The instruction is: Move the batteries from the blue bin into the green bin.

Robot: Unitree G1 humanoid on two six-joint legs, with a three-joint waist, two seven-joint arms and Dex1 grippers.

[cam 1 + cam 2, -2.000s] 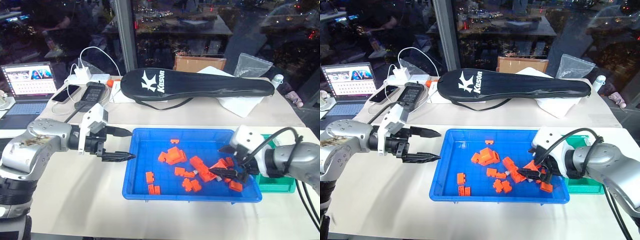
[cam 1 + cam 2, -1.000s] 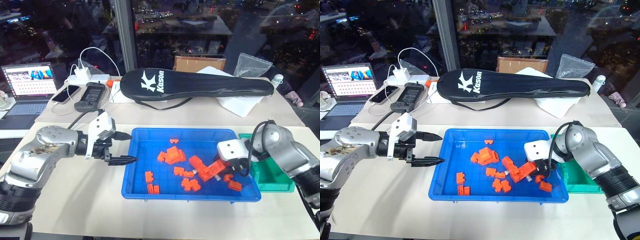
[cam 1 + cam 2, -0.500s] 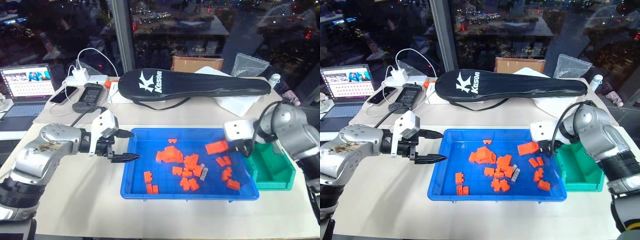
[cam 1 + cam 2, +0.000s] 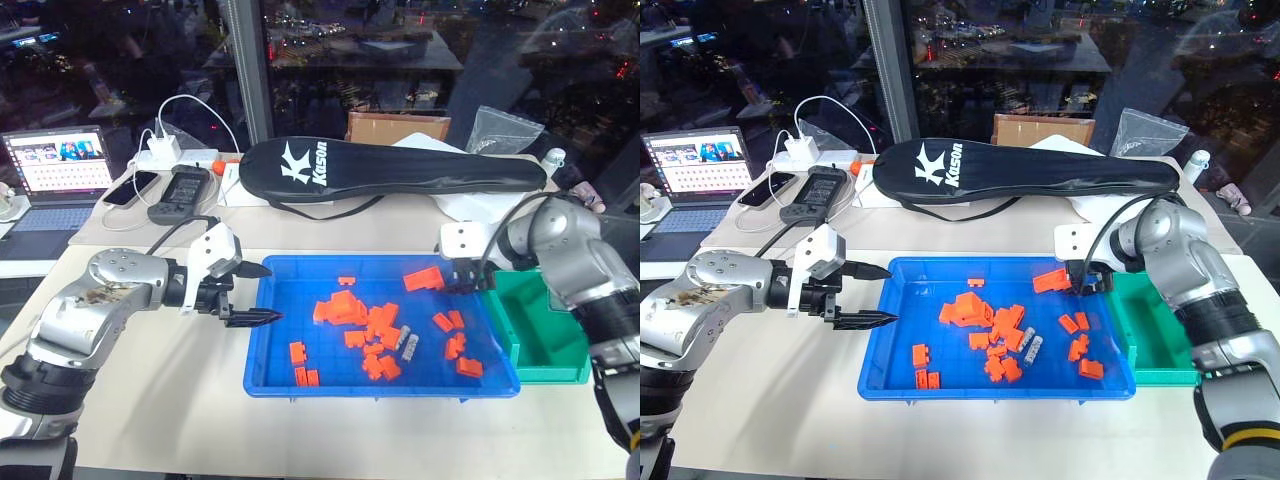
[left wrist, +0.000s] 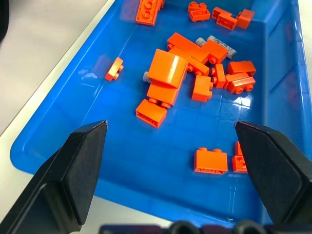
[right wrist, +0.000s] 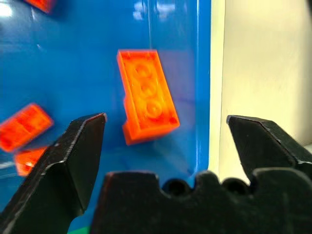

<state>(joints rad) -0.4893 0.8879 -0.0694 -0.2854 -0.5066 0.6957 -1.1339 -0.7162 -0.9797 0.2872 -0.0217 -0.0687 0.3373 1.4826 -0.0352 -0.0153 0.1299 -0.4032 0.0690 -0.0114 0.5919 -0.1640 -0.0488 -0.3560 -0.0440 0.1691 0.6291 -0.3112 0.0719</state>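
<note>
The left gripper (image 4: 255, 293) hung with fingers apart at the blue bin's (image 4: 262, 350) left rim. Two batteries (image 4: 406, 345), possibly more, lay among roughly fifteen orange blocks (image 4: 340, 308). The right gripper (image 4: 462, 281) stood open by one block (image 4: 423, 280) beside the green bin (image 4: 570, 366), so a hasty grab risked a block.

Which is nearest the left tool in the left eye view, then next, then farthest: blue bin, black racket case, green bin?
From the left tool:
1. Blue bin: its near-left rim sits right beside the tool.
2. Black racket case: farther back on the table, behind the bin.
3. Green bin: far right, beyond the blue bin.
</note>
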